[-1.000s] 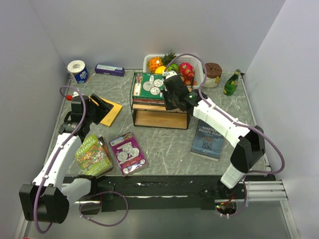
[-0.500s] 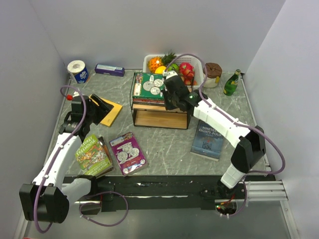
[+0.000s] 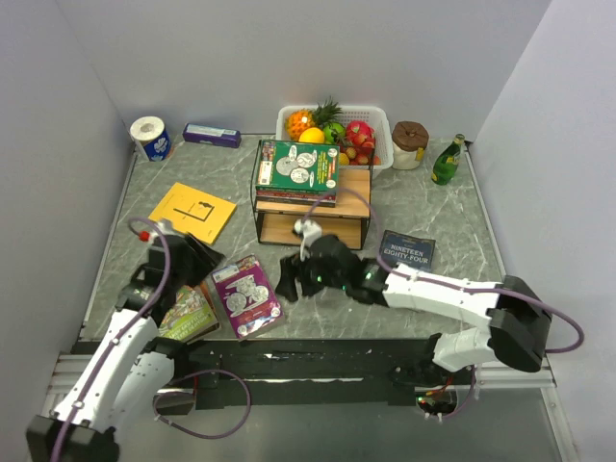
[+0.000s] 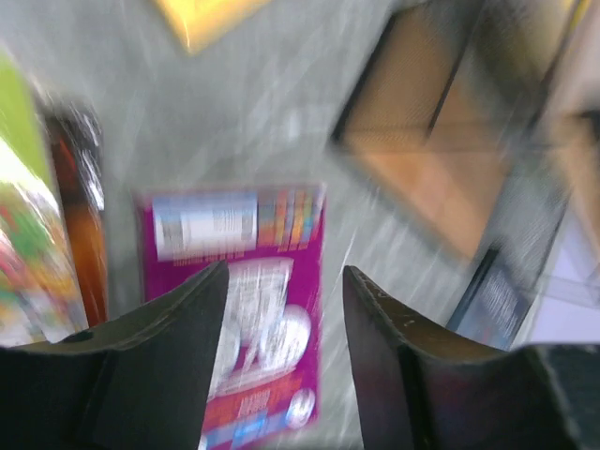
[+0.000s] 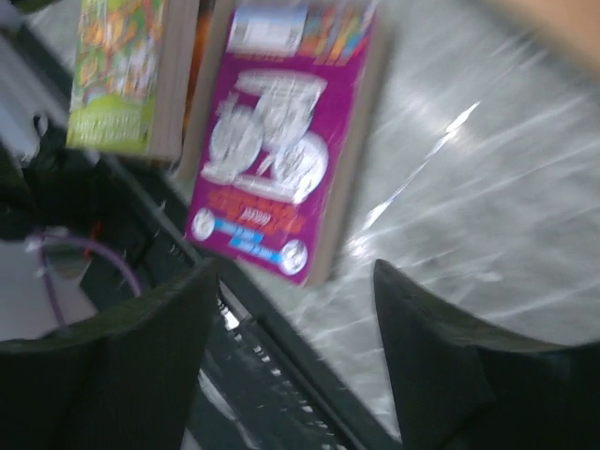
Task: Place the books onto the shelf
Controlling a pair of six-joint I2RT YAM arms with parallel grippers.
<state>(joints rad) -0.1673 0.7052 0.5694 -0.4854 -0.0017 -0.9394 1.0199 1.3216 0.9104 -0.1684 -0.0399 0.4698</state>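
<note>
Purple book lies flat on the surface, in front of the shelf. Left fingers and right fingers both spread, empty, near it.

Seven books, one shelf

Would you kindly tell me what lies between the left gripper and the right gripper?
The purple book lies flat between the left gripper and the right gripper. The top external view shows this best.
</note>
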